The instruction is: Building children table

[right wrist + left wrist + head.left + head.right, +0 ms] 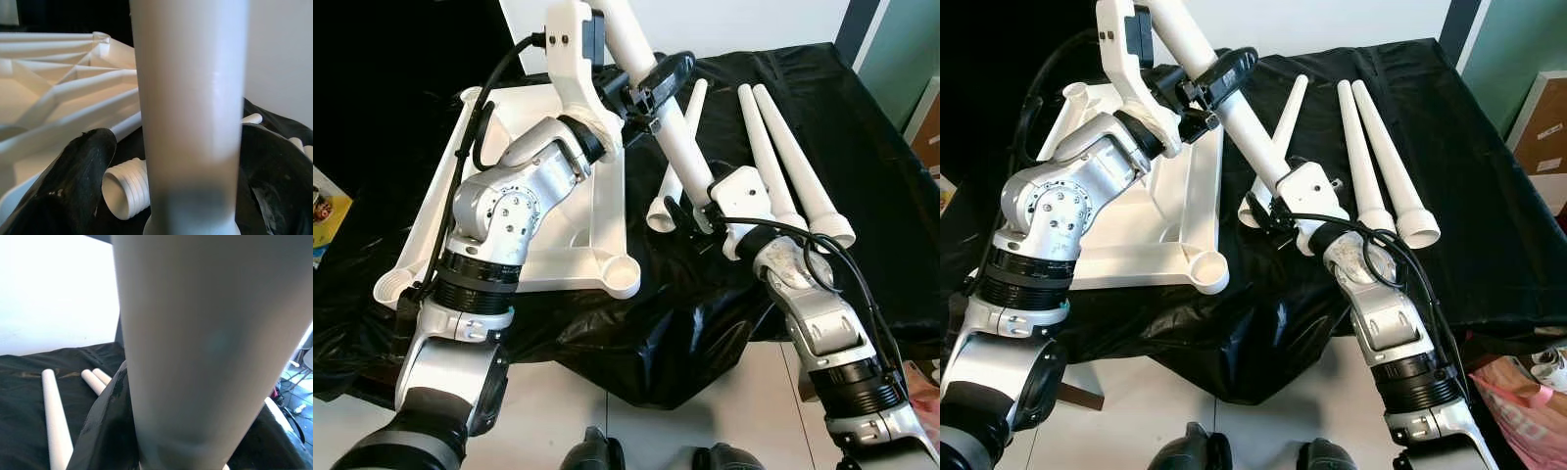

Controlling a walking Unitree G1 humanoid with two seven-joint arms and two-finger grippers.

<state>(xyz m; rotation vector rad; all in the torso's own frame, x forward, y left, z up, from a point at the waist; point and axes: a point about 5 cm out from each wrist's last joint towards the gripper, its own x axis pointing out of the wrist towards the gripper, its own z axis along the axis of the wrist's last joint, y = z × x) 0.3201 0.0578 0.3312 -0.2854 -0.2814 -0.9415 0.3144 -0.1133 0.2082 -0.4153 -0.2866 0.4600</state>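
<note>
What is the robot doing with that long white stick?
It is putting together a little table. One white table leg is held up in the air: the left gripper grips it higher up, the right gripper is open around it near its wide lower end. The white tabletop lies upside down on the black sheet, with a corner socket showing. Three more legs lie on the sheet beside it, waiting.

The black sheet over the work surface looks like thin, glossy, crinkled plastic film. The tabletop and the table legs are smooth white plastic with a satin finish; one leg end is ribbed. The arms' shells are brushed silver metal.
</note>
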